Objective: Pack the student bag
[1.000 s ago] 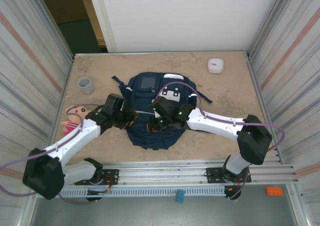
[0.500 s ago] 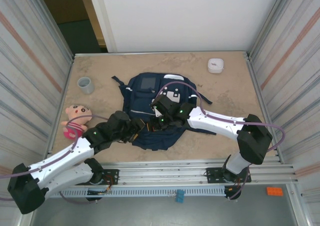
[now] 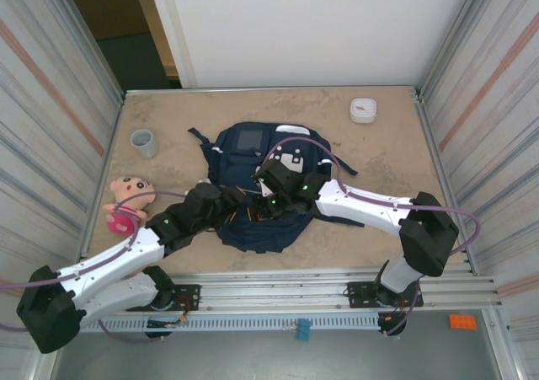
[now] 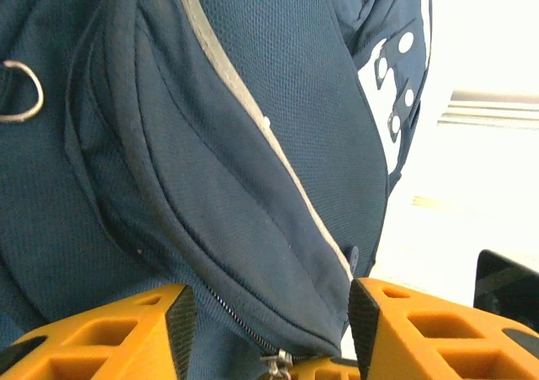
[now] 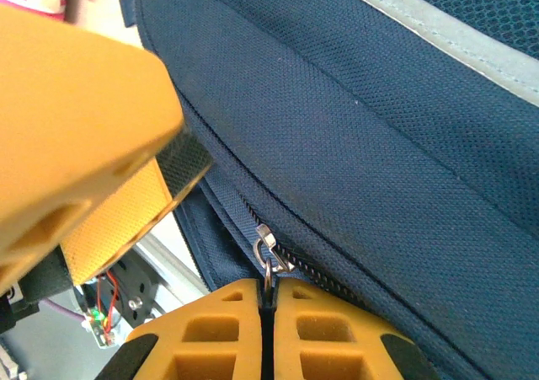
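A: Where's the student bag (image 3: 253, 152)?
B: Flat in the middle of the table (image 3: 387, 157). At its six o'clock, the right gripper (image 5: 267, 294) is pinching the zip pull (image 5: 266, 249).
A: And the left gripper (image 4: 271, 313)?
B: Half open at the pocket's edge. With the cloth loose, a tug could drag the whole bag, or the pull could slip.

Tabletop (image 3: 383, 157): beige, mottled. Side walls (image 3: 50, 110): ribbed metal, both flanks. Back panel (image 3: 312, 26): plain white. Dark opening (image 3: 118, 26), rear left. Aluminium rail (image 3: 278, 289), near edge.
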